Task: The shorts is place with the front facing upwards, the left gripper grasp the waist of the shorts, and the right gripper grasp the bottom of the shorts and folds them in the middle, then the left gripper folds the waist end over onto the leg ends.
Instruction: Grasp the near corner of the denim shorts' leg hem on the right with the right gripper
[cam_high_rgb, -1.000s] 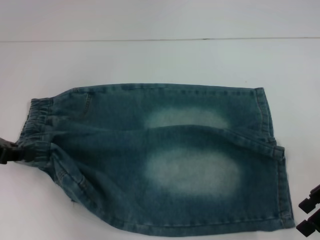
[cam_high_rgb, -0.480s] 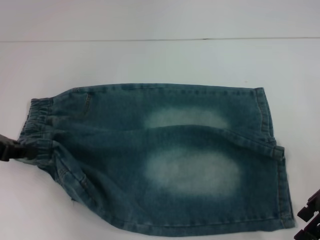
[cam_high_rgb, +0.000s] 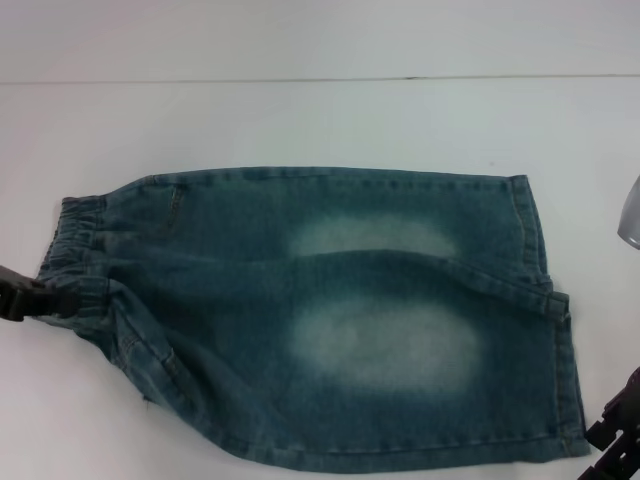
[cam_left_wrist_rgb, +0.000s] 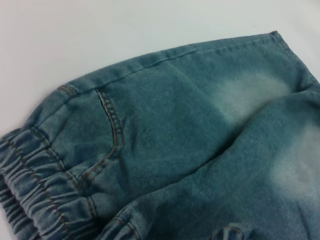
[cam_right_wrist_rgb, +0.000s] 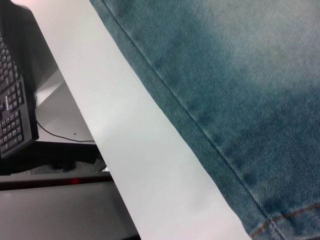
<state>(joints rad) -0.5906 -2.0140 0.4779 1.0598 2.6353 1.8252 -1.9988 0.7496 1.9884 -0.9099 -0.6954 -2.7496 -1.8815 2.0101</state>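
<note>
So the shorts (cam_high_rgb: 320, 320) are lying flat on the white table (cam_high_rgb: 300, 120), not yet doubled lengthwise, waist (cam_high_rgb: 75, 245) pointing left and leg ends (cam_high_rgb: 545, 300) pointing right. The left gripper (cam_high_rgb: 45, 300) is sitting right at the waist's near corner and looks pinched onto the elastic. The right gripper (cam_high_rgb: 620, 440) is hanging just off the hem corner, touching nothing, and its fingers are wide open. My worry: a one-corner grab could let the denim twist or slip out on the fold-over, landing crooked. No readable labels anywhere; the keyboard (cam_right_wrist_rgb: 12, 95) lettering below the table is too tiny.
</note>
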